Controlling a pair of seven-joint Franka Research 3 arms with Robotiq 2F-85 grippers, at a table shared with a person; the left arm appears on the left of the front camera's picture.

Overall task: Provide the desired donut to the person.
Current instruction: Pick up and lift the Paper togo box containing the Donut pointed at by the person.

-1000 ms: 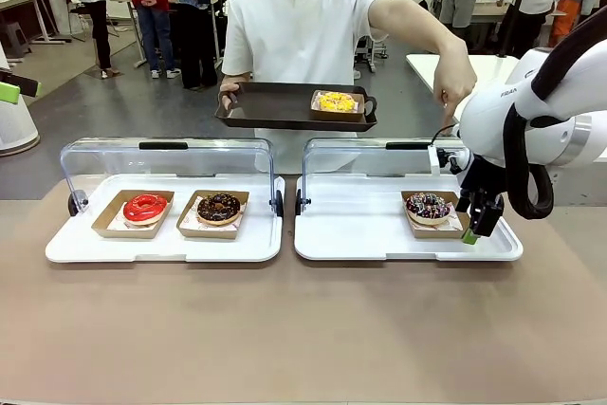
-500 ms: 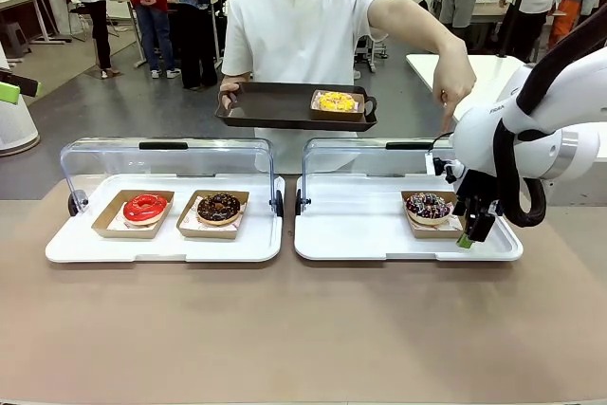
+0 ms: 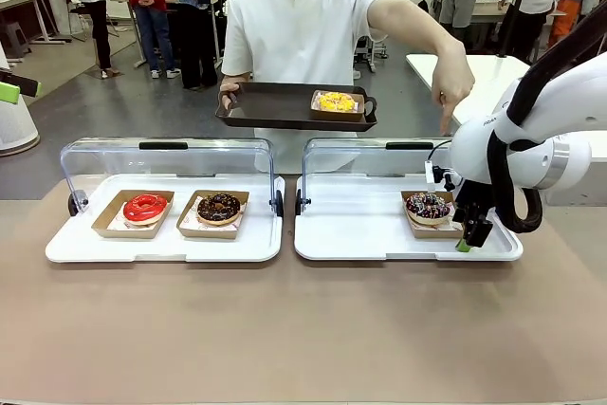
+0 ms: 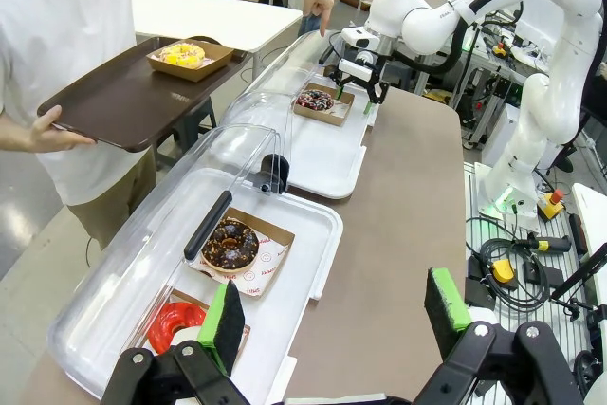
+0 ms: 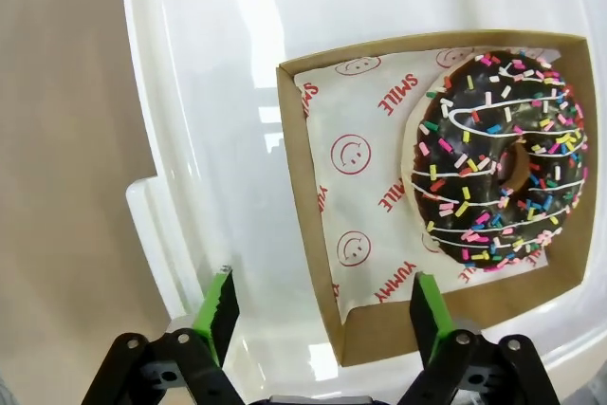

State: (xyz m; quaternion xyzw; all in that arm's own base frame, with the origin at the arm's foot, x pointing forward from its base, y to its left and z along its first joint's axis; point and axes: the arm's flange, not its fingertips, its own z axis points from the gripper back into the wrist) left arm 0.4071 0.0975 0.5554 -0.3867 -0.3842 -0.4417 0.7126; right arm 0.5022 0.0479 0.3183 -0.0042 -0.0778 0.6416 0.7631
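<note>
The person [image 3: 303, 35] stands across the table and points a finger [image 3: 446, 125] down at a chocolate donut with coloured sprinkles [image 3: 428, 204] [image 5: 503, 158]. It lies in a cardboard tray [image 5: 303, 187] on the right white tray [image 3: 360, 234]. My right gripper [image 3: 465, 239] [image 5: 322, 320] hangs low at that cardboard tray's right end. Its jaws are apart, one green pad [image 5: 422, 315] over the tray's paper and the other outside the wall, touching nothing. My left gripper [image 4: 334, 315] stands open high up, off to the left of the left tray.
The person's other hand holds a brown tray [image 3: 270, 106] carrying a yellow donut [image 3: 336, 101]. On the left white tray [image 3: 66, 246] sit a red donut [image 3: 145, 207] and a chocolate donut [image 3: 219, 206]. Clear lids [image 3: 166, 163] stand raised behind both trays.
My right gripper has come down and shifted slightly left to the sprinkled donut's cardboard tray. The person's pointing hand and brown tray have stayed put.
</note>
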